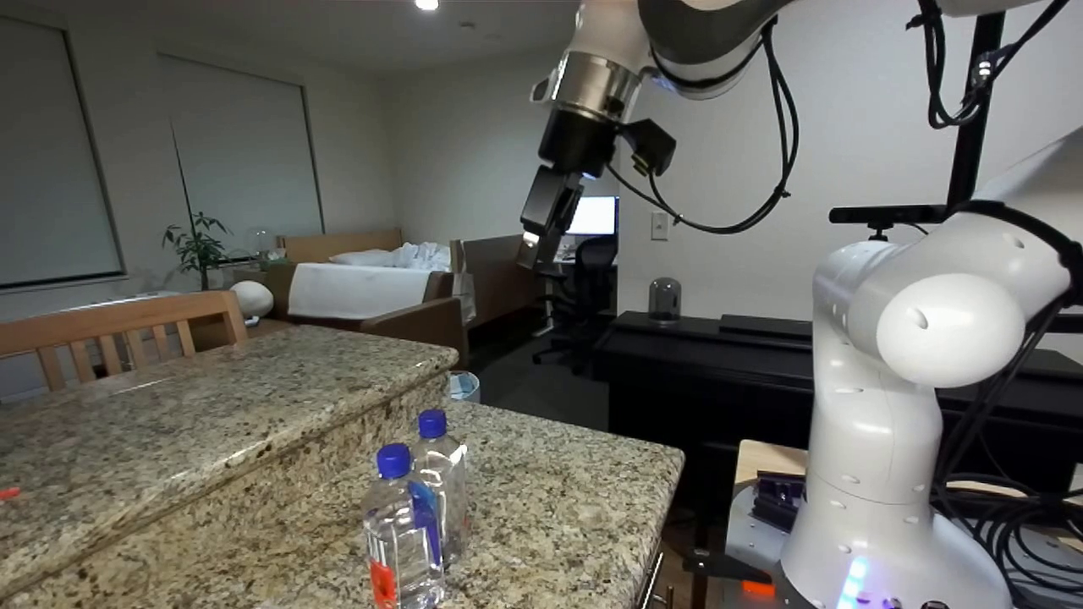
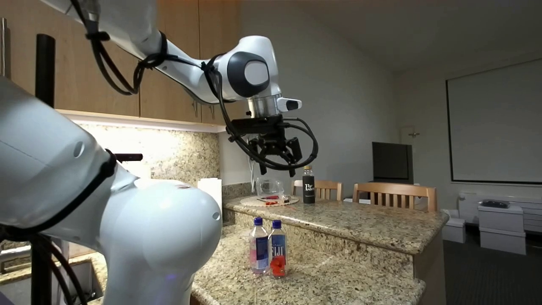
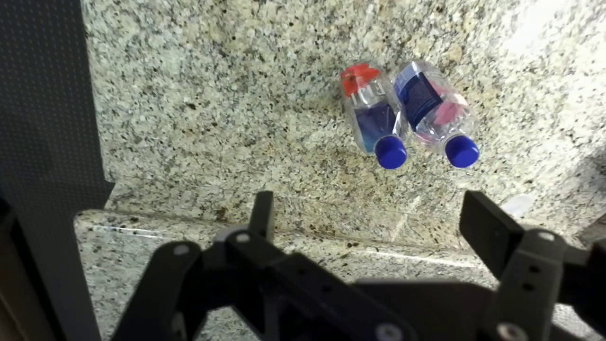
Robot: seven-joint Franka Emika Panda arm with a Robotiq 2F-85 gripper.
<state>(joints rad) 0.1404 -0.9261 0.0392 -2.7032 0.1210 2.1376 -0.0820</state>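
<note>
My gripper [image 1: 529,249] is black, open and empty, high above the granite counter [image 1: 567,507]. It also shows in an exterior view [image 2: 277,171] and in the wrist view [image 3: 369,199], its fingers wide apart with nothing between them. Two clear plastic bottles with blue caps stand upright side by side on the lower counter. One bottle [image 2: 278,245] has a blue FIJI label and a red patch near its base; it also shows in the wrist view [image 3: 376,118]. The bottle beside it [image 2: 259,250] has a dark blue label and pink on it [image 3: 419,97]. The gripper touches neither.
A raised granite ledge [image 2: 360,220] runs behind the lower counter. On it are a black bottle [image 2: 308,188], a clear bowl [image 2: 270,187] and red-handled items on a round mat [image 2: 250,201]. Wooden chairs [image 2: 394,195] stand beyond. Cables hang from the arm.
</note>
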